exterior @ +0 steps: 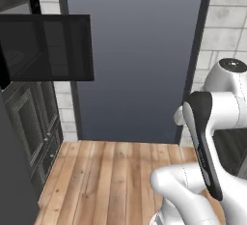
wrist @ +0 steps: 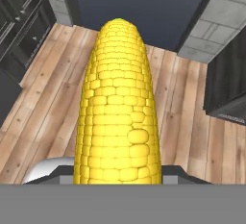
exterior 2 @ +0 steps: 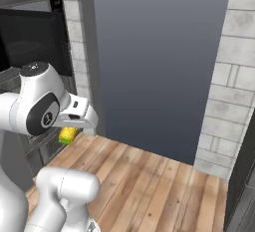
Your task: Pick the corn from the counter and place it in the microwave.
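The gripper (exterior 2: pixel 69 126) is closed on the corn (wrist: pixel 119 107) and carries it in the air above the wooden floor (exterior: pixel 111 175). In the hand view the yellow cob stands between the jaws and points away from the hand, towards the far dark grey-blue panel (exterior: pixel 135 55); its near end is hidden at the bottom of that view. In the right base view a short yellow piece of the corn (exterior 2: pixel 68 135) shows just under the white hand, on the left side of the scene, near the dark cabinets (exterior 2: pixel 45 141).

The microwave door (exterior: pixel 48 48) is black and stands swung out at the upper left in the left base view. The corn is apart from it, lower and to the right. On the right, a wall of pale grey blocks (exterior 2: pixel 229 86) stands beside the panel.
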Motion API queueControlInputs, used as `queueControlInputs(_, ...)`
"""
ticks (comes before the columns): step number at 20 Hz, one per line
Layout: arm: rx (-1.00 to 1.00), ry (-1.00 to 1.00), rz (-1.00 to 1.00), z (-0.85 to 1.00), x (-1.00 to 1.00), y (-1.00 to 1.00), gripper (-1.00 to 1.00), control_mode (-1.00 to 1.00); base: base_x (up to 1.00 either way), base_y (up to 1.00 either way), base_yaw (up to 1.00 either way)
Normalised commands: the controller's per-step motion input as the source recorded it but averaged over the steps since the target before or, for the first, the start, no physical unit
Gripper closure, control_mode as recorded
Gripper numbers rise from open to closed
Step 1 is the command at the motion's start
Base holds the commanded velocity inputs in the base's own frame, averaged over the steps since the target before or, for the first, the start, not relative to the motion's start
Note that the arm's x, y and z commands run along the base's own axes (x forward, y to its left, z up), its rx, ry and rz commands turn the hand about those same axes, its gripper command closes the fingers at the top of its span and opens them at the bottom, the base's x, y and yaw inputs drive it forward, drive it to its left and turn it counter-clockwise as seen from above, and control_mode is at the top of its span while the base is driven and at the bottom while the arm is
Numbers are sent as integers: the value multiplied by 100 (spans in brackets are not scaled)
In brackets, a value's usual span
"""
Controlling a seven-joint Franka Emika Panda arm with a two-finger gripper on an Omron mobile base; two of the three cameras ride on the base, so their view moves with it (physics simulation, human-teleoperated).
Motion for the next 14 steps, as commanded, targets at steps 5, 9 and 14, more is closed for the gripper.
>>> queueControlInputs(5,0,0,0,0,0,0,100,100,100,-15,26)
queueControlInputs(9,0,0,0,0,0,0,100,100,100,-4,30)
queueControlInputs(14,0,0,0,0,0,0,100,100,100,-12,38)
